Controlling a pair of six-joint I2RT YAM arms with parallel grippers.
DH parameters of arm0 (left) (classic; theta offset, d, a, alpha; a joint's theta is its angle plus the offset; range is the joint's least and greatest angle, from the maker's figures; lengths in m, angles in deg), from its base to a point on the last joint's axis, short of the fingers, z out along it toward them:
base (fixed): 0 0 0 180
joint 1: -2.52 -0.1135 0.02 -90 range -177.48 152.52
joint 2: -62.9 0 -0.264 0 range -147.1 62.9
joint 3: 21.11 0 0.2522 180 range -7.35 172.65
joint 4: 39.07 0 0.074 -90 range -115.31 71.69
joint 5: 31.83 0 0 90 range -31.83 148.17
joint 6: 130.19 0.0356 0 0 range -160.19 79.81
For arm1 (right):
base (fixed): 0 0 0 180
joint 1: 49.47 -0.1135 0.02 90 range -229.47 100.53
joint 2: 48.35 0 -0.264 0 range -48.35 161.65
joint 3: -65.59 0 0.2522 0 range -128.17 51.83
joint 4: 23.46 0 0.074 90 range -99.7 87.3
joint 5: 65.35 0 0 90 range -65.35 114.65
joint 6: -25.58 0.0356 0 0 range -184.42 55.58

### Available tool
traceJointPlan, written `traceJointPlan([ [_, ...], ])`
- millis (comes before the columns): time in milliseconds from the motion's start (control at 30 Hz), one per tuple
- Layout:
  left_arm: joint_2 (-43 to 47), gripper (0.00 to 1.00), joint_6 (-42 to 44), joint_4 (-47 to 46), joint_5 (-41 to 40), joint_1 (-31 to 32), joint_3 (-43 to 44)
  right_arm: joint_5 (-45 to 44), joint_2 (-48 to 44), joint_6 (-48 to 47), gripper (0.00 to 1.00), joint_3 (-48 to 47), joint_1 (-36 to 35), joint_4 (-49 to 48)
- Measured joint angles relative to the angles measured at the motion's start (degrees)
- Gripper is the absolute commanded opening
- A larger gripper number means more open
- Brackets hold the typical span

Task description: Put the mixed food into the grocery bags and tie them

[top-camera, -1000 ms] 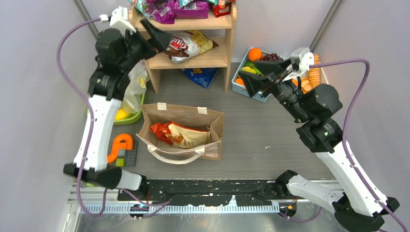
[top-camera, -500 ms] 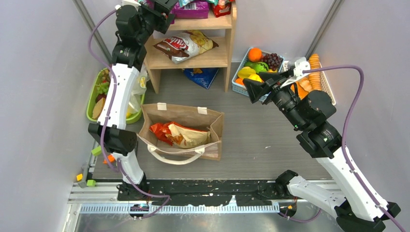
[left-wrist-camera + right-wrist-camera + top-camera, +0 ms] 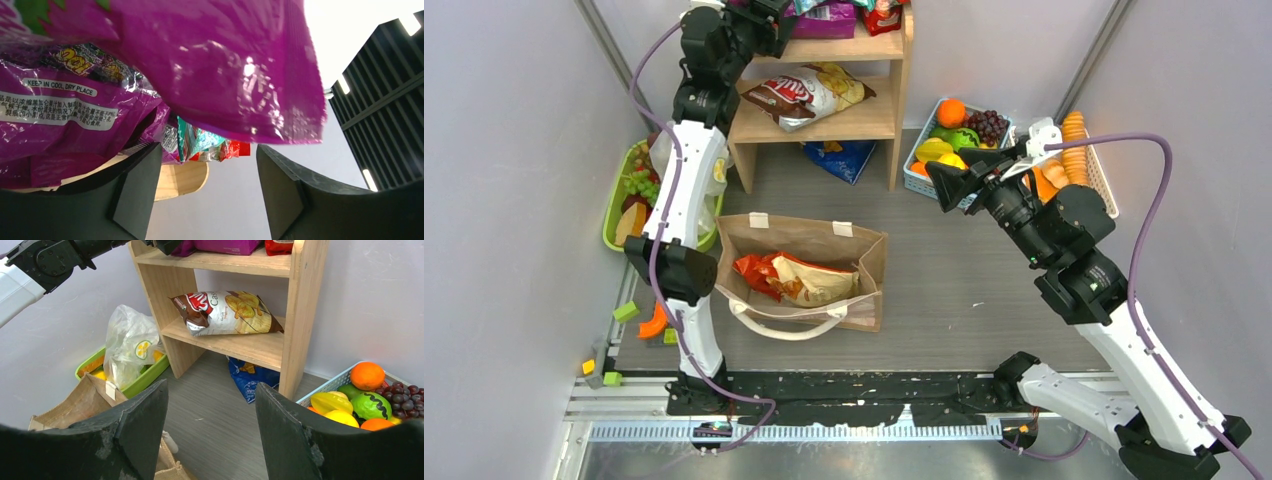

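The tan burlap tote [image 3: 869, 262] stands open mid-floor with a red-orange packet [image 3: 794, 278] inside; its white handle [image 3: 784, 328] hangs in front. The clear plastic bag [image 3: 129, 345] lies crumpled on the green basket. A brown-white packet [image 3: 809, 95] lies on the middle shelf, also in the right wrist view [image 3: 225, 312]. Purple packets [image 3: 150, 65] fill the top shelf. My left gripper [image 3: 774, 12] is open and empty just under them [image 3: 207, 190]. My right gripper [image 3: 949, 180] is open and empty above the floor [image 3: 210, 430], beside the fruit basket [image 3: 921, 150].
The wooden shelf unit [image 3: 879, 120] stands at the back. A blue packet [image 3: 839, 158] lies on the floor under it. The green basket [image 3: 614, 215] is at left, a white basket [image 3: 1094, 160] with orange items at right. Toy blocks [image 3: 654, 320] lie near the left arm's base.
My left arm has moved forward to the top shelf's purple packets. My right gripper has drawn back slightly from the fruit basket, still open.
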Motion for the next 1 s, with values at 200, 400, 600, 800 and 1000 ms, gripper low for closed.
traceJointPlan([
  [200,-2.2,0.57,-2.4,-1.5,0.0,0.0,1.8,0.0,1.2,-0.1,0.71,0.0,0.0,0.0],
  [400,-3.3,0.46,-4.2,-3.5,0.0,0.3,1.9,0.0,1.4,-0.2,0.71,0.0,0.0,0.0],
  [600,-5.6,0.08,-7.7,-5.4,0.4,0.5,2.7,0.0,1.5,-0.3,0.71,0.0,0.0,0.0],
  [800,-6.2,0.00,-8.1,-6.0,0.9,0.5,2.9,0.0,1.4,-0.2,0.71,0.0,0.0,0.0],
  [1000,-5.7,0.00,-5.9,-7.6,1.5,0.5,2.6,0.0,1.3,0.0,0.70,0.1,0.0,-0.1],
])
